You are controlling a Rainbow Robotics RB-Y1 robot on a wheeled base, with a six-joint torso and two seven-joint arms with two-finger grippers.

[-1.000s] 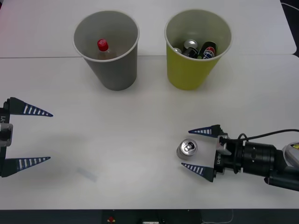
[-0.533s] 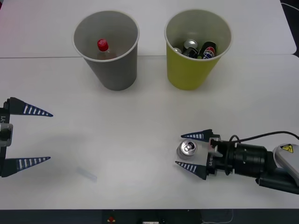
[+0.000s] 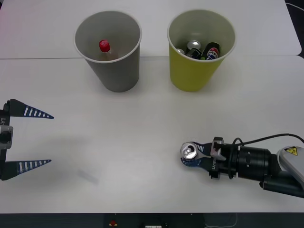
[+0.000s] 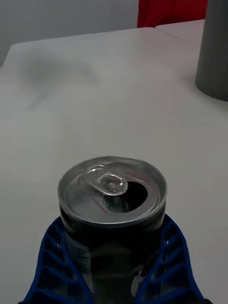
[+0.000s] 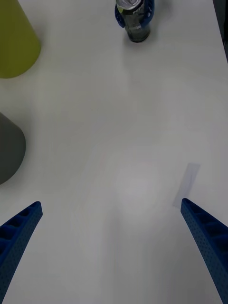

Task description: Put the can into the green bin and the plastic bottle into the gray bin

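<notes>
On the white table (image 3: 142, 137), front-right, we have the can (image 3: 190, 151) standing upright w/ its pull-tab top up, mouth open. Our right gripper (image 3: 194, 156) is clamped on it, blue ribbed fingers (image 4: 52, 251) pressed vs both of its dark sides; its arm comes in low from the right. Yellow-green bin (image 3: 200, 47) stands well apart at the far side, upright, w/ a dark blue logo can (image 3: 212, 51) + other silver cans inside. Gray bin (image 3: 109, 50) is just beside it to the left; the plastic bottle (image 3: 105, 49) stands inside, red cap up. Our left gripper (image 3: 27, 138) hovers at the table's left edge, fingers spread wide, holding nothing, far from the can.
</notes>
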